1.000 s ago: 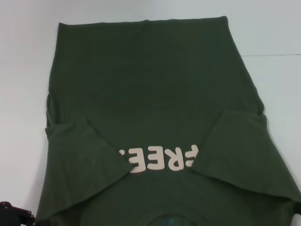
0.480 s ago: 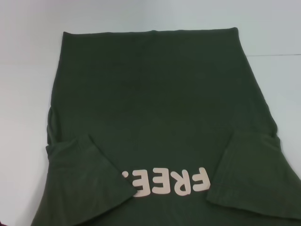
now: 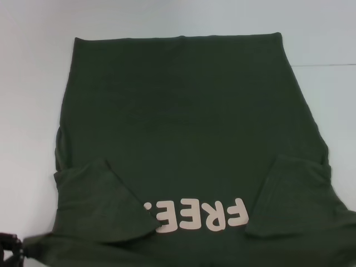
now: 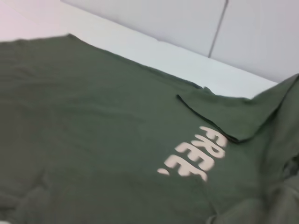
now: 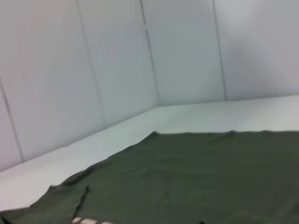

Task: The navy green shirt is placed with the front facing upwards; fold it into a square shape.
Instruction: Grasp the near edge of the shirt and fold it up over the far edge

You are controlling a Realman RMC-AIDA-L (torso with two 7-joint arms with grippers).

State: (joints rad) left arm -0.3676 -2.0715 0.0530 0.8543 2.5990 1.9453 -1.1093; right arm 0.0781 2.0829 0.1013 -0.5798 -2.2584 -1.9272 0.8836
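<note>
while spread on the white table (image 3: 33,100) with its near end lifted, navy green shirt (image 3: 183,122), both sleeves folded inward; left gripper (image 3: 8,247) at near left corner, grip impossible to tell.

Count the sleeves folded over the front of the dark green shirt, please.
2: the left sleeve covers the end of the pale "FREE!" lettering on the dark olive-green cotton shirt; the right sleeve lies beside its start.

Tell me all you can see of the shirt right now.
The shirt is dark olive-green, cotton-looking, lying on the white table with its near end lifted, hem at the far side. Both sleeves are folded in over the chest, the left one covering the end of the pale "FREE" lettering, which reads upside down from the head. The left hand is at its near left corner, where the cloth looks bunched.
</note>
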